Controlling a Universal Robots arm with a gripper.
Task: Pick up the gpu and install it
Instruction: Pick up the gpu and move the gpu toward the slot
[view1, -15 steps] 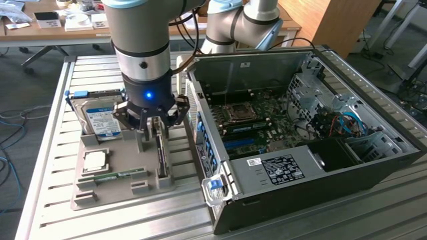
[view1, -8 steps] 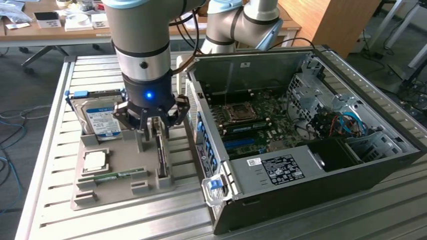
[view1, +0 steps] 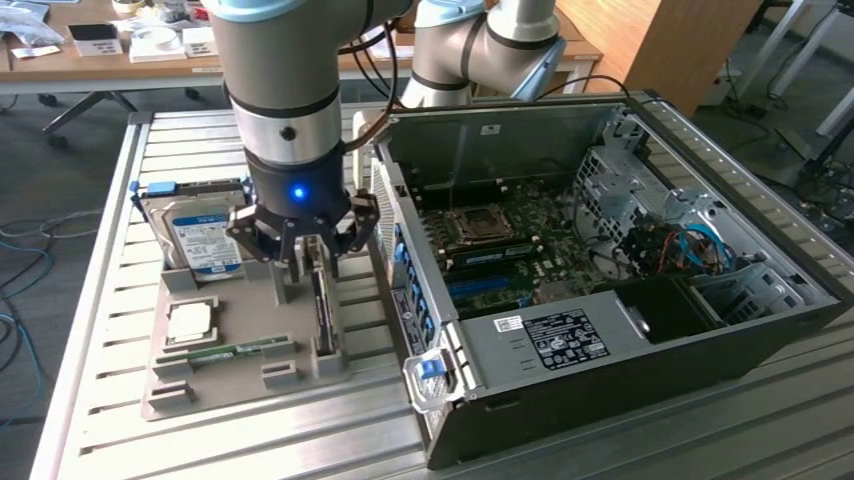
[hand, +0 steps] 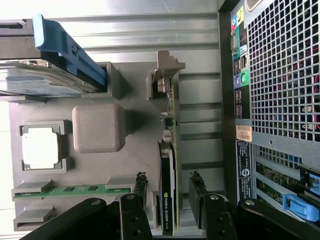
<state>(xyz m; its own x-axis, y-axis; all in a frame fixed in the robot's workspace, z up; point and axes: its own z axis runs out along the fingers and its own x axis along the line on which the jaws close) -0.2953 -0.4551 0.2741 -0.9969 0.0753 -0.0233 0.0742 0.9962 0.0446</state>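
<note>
The gpu (view1: 322, 312) stands on edge in a slot of the grey holder tray (view1: 220, 395), a dark card with a black cooler face and a pale metal bracket (hand: 165, 70) at its far end. My gripper (view1: 310, 252) hangs directly over it. In the wrist view the gripper (hand: 170, 184) is open, one fingertip (hand: 141, 186) on each side of the gpu (hand: 166, 160). A small gap shows on both sides and nothing is gripped.
The tray also holds a silver hard drive (view1: 203, 240) in a blue carrier, a CPU (view1: 190, 320) and a green memory stick (view1: 227, 352). The open computer case (view1: 627, 330) lies at the exterior view's right, its motherboard (view1: 514, 235) exposed. Its rear panel (hand: 280, 75) is close beside the gpu.
</note>
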